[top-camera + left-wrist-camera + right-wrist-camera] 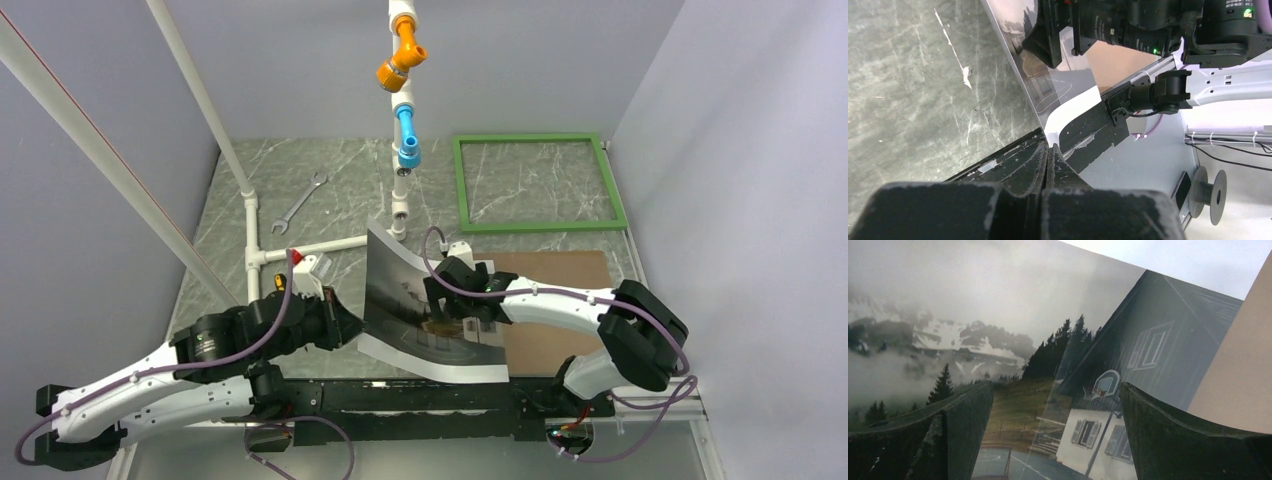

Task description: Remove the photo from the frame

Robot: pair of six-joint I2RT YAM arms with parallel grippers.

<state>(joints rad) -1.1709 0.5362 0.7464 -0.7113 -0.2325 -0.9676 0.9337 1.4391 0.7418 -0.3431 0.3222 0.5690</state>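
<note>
While my left jaws are pinched shut on the near left edge of the photo (400,300), my right jaws are spread wide and hang right over its picture side. One finger sits either side of the little house in the print, gripping nothing.

So the photo is out on the bench (300,160), between my two arms and well apart from the frame (545,226). It's curled. The left part stands up with the picture facing my right arm, then it bends down toward the near right, where its white border runs left to right.

The frame lies flat at the far right corner, long side left to right, with bench showing through it. A brown backing board (570,275) lies just in front of it, under my right arm. A wrench (300,203) lies far left.
</note>
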